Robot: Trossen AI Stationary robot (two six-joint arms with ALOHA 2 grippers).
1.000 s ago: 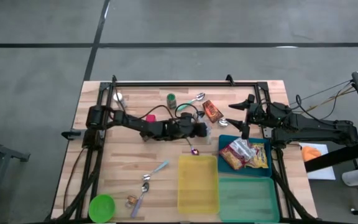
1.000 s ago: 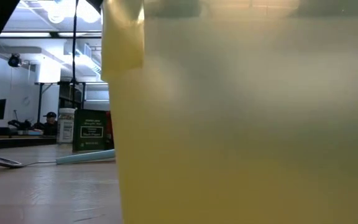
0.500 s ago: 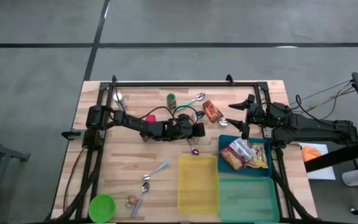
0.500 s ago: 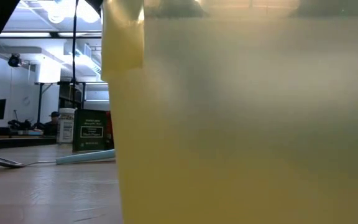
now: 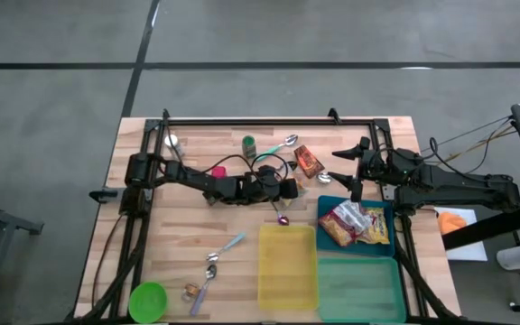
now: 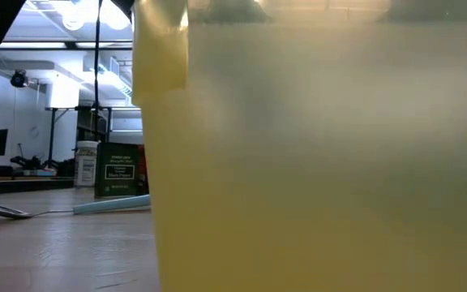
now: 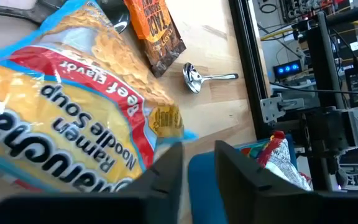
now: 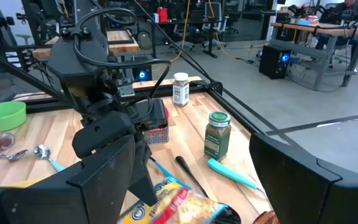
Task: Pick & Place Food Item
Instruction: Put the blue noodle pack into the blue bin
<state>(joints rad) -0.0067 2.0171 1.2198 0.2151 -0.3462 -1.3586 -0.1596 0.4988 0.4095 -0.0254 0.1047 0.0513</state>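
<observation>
A: Left edge first. What's there?

B: Green bowl (image 5: 148,300) at the near left corner. Two spoons beside it: a blue-handled spoon (image 5: 228,244), tilted, and a second spoon (image 5: 206,275) closer to the bowl. The low view shows one blue-handled spoon lying flat on the wood.

A: Left arm?

B: It reaches from the left post across to mid-table. The left gripper (image 5: 289,190) sits low, just right of centre. A green-capped spice jar (image 5: 249,144) stands upright behind it.

A: Claw state?

B: In the wrist view its fingers (image 7: 166,177) stand a little apart. Only blue shows through the gap, and nothing is pinched between them.

A: The food item?

B: Ramen noodle soup packet (image 7: 67,118), yellow and red with blue trim. It is close against the outer side of one finger, not between the two. From above the arm hides it, so I cannot tell whether it lies flat on the wood.

A: Moving right?

B: Yellow bin (image 5: 287,266) near the front edge, its wall filling the low view. Behind it are an orange-brown packet (image 5: 308,162) and a metal spoon (image 5: 325,178), near each other but apart.

A: Right arm?

B: It comes in from the right side. The right gripper (image 5: 346,170) hovers near the far edge of the blue bin (image 5: 326,203). Its fingers (image 8: 104,162) are spread wide and hold nothing.

A: Bin contents?

B: Crumpled snack packets (image 5: 355,224) in the blue bin. A green bin (image 5: 361,287) touches its near side.
</observation>
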